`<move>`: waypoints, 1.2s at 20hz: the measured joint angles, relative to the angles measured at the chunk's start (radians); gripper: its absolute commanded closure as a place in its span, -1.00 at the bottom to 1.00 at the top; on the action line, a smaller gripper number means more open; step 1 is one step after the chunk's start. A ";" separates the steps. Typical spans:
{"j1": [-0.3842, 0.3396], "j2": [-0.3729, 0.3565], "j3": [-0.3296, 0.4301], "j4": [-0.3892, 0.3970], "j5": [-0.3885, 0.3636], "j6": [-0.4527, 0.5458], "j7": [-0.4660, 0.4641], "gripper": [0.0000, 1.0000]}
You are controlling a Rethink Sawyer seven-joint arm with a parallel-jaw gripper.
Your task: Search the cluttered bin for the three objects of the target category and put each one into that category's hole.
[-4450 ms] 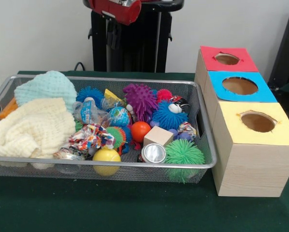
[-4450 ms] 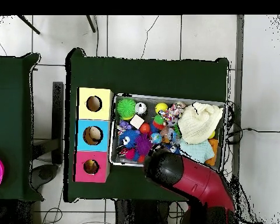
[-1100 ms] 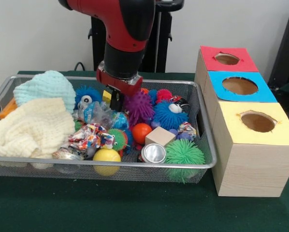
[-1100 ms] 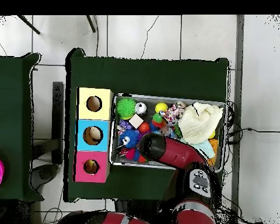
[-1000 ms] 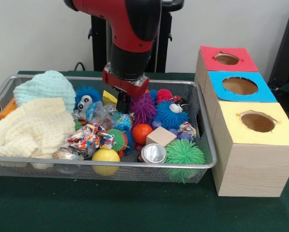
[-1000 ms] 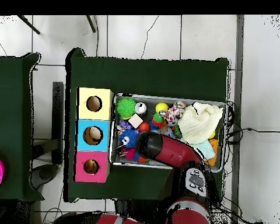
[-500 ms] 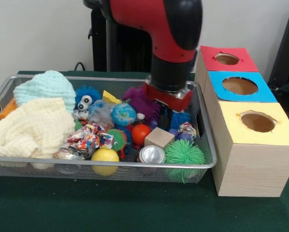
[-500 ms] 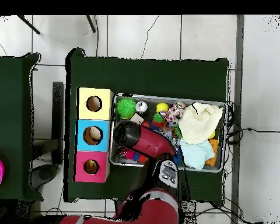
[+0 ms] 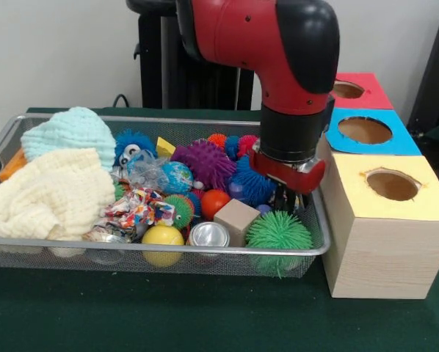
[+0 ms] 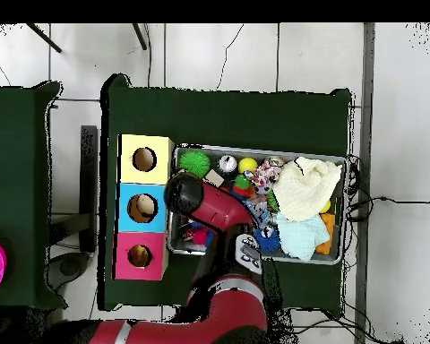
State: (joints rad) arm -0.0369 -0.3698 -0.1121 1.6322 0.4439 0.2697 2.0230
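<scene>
Bin (image 9: 311, 249) holds spiky balls, cloths, with claw (image 9: 289, 199) inside.

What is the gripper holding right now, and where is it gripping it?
Cannot be told: the gripper is low among the toys beside the green spiky ball, its tips hidden.

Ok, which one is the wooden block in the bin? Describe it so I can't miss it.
Start at the wire mesh bin and go to its front rail nearest the boxes. The wooden block sits there between the silver can and the green spiky ball: the only plain tan, flat-faced cube among round toys.
</scene>
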 measured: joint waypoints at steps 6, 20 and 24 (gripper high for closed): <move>-0.140 -0.016 0.030 0.048 -0.122 -0.014 0.000 1.00; -0.285 -0.239 -0.004 0.254 -0.401 -0.003 0.000 1.00; -0.272 -0.296 -0.016 0.305 -0.415 0.026 0.000 1.00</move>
State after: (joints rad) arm -0.3091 -0.6657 -0.1286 1.9370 0.0290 0.2956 2.0230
